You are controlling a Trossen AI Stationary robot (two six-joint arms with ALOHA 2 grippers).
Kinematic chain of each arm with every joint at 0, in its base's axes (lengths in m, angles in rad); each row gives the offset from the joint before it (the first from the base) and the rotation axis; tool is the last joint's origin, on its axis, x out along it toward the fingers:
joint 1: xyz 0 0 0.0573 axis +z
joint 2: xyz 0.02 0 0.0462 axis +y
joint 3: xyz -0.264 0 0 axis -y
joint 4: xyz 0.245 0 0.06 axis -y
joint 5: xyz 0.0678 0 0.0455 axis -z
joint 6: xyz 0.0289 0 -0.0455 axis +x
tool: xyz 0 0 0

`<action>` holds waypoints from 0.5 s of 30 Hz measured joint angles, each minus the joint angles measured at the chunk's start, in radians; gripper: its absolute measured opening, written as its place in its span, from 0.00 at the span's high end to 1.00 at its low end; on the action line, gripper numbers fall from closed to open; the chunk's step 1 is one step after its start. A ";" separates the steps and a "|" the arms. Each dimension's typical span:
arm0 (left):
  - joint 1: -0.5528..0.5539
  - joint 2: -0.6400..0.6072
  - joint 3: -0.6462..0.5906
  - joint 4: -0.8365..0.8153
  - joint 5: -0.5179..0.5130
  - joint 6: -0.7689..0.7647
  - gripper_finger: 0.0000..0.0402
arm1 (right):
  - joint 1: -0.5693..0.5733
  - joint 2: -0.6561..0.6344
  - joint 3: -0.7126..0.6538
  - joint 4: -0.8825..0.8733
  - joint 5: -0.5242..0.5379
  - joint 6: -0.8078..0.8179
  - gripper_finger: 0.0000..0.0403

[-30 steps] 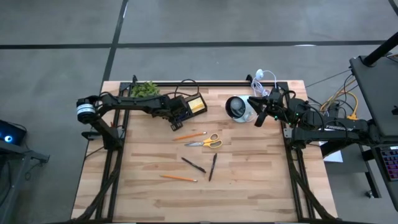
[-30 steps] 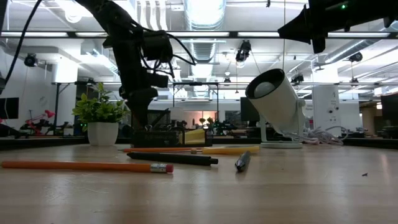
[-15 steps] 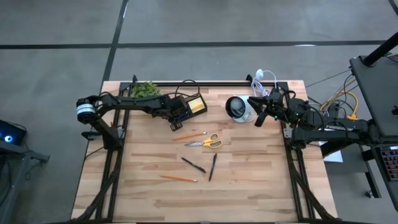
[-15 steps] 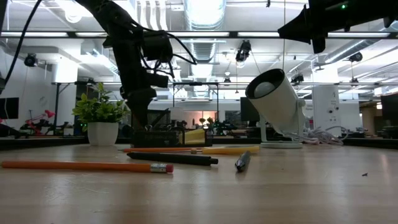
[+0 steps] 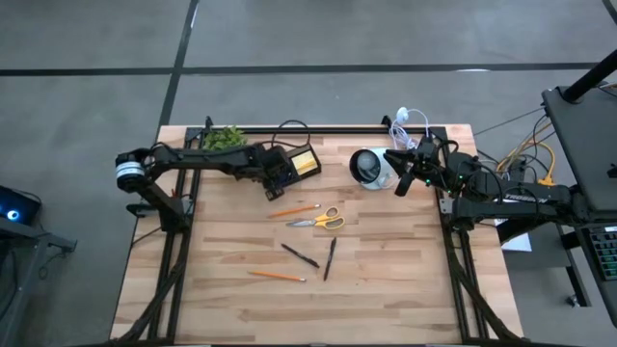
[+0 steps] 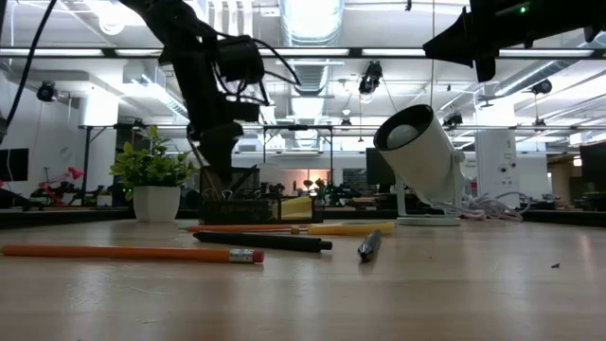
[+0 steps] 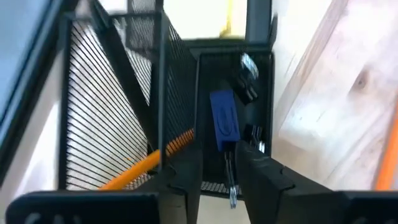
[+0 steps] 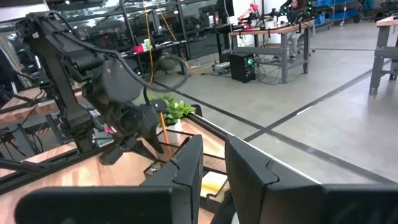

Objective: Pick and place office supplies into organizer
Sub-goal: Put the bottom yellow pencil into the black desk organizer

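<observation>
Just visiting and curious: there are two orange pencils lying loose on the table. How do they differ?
The far pencil lies beside the scissors, close to the organizer; the near pencil lies alone toward the table's front edge. The far pencil slants slightly up to the right in the high view, the near pencil slightly down. Both are thin, orange and flat on the wood.

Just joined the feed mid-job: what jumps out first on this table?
The left gripper hangs over the black organizer at the table's far edge, where an orange pencil leans in a mesh compartment. Scissors, pencils and pens lie loose mid-table. A white lamp sits tilted by the idle right gripper.
</observation>
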 joint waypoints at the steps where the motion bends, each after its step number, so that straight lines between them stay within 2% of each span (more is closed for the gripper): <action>1: 0.000 -0.007 0.007 0.001 0.000 0.003 0.80 | 0.000 0.000 0.000 0.000 0.000 0.000 0.85; 9: -0.002 -0.115 0.027 0.062 0.009 0.030 0.79 | 0.000 0.000 0.000 0.000 0.000 0.005 0.85; 12: -0.002 -0.166 0.026 0.122 0.073 0.048 0.79 | 0.000 0.000 0.000 0.000 0.000 0.005 0.85; 15: -0.002 -0.213 0.022 0.179 0.195 0.077 0.79 | 0.000 0.000 0.000 0.000 0.000 0.005 0.85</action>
